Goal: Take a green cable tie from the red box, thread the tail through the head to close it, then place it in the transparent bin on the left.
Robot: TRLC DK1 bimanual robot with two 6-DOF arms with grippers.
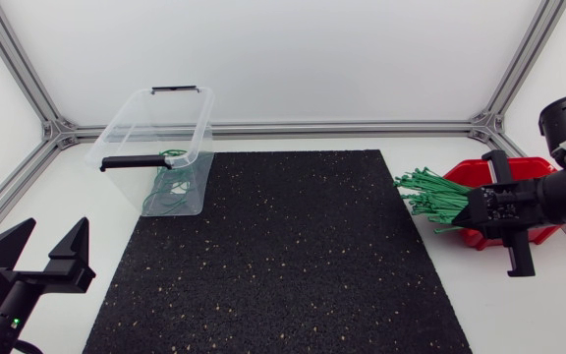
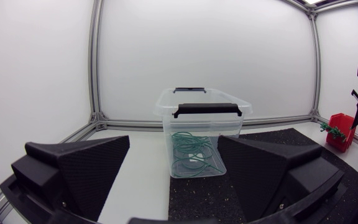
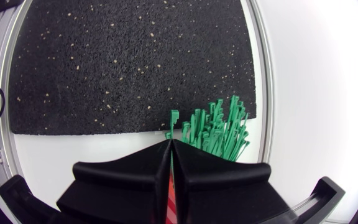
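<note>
The red box [image 1: 522,171] stands at the table's right, with a bundle of green cable ties [image 1: 428,194] fanning out of it toward the black mat. My right gripper [image 1: 473,210] is over the box's near-left end. In the right wrist view its fingers are pressed together on one green cable tie [image 3: 170,126], whose head sticks out ahead of the tips beside the other ties [image 3: 222,127]. The transparent bin [image 1: 138,121] at the back left holds looped green ties [image 1: 169,187]. My left gripper [image 1: 43,253] is open at the front left, with the bin [image 2: 204,106] straight ahead.
A black speckled mat [image 1: 283,256] covers the middle of the table. The bin has black handles on its rim. Aluminium frame rails run along the table's back and sides.
</note>
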